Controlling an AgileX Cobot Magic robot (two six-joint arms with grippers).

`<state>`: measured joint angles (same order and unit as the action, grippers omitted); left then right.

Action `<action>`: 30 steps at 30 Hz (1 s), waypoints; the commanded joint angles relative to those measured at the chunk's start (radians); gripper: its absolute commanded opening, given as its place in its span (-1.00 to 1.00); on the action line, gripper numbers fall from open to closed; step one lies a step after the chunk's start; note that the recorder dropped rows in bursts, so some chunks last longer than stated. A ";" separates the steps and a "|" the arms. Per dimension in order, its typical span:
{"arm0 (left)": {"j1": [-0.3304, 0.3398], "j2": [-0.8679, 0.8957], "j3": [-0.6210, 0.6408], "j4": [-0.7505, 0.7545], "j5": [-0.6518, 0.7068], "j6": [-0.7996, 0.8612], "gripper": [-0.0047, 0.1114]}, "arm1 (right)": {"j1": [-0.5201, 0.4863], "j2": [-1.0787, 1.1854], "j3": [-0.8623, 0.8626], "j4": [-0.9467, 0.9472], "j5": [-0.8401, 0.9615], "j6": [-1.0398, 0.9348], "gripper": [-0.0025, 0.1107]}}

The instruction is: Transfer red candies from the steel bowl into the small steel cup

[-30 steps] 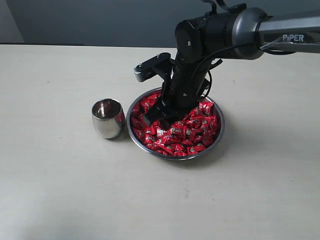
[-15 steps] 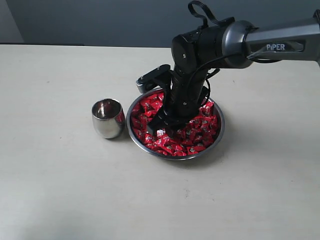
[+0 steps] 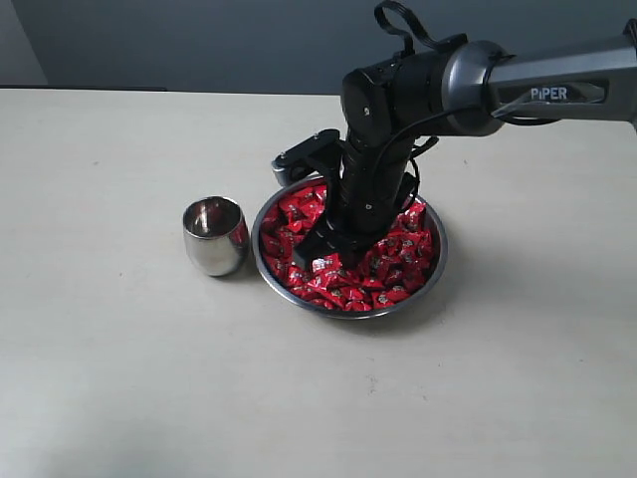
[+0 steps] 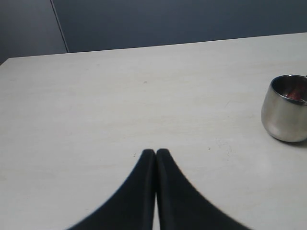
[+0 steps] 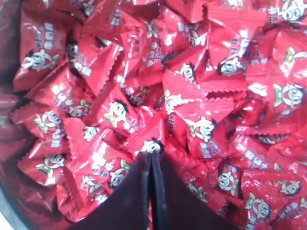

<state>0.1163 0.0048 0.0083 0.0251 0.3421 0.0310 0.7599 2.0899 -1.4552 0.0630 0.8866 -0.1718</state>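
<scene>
The right fingers (image 5: 143, 172) are pressed together, tips among the red candies (image 5: 206, 124); a pinched wrapper cannot be confirmed. Lifting slowly should show it. The steel bowl (image 3: 348, 314) sits mid bench (image 3: 119, 378), away from edges, with the small steel cup (image 3: 214, 236) just beside it. The left fingers (image 4: 146, 167) are closed and empty.

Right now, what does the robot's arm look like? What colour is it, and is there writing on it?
The right arm is a silver-grey tube with white PIPER lettering, joined to chunky rounded black joints. A black cable loops above them, and a small grey block sticks out near the wrist. Both arms' jaws are black and smooth, tapering to thin tips.
</scene>
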 commanded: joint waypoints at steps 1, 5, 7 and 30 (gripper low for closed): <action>-0.008 -0.005 -0.008 0.002 -0.005 -0.002 -0.91 | -0.004 -0.012 0.003 -0.025 0.002 0.000 -0.97; -0.008 -0.005 -0.008 0.002 -0.005 -0.002 -0.91 | -0.004 -0.014 0.003 -0.069 0.002 0.022 -0.87; -0.008 -0.005 -0.008 0.002 -0.005 -0.002 -0.91 | -0.004 -0.014 0.003 -0.079 -0.010 0.034 -0.63; -0.008 -0.005 -0.008 0.002 -0.005 -0.002 -0.91 | -0.002 -0.107 0.003 -0.072 0.030 0.038 -0.93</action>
<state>0.1163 0.0048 0.0083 0.0251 0.3421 0.0310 0.7599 2.0240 -1.4552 -0.0126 0.9009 -0.1348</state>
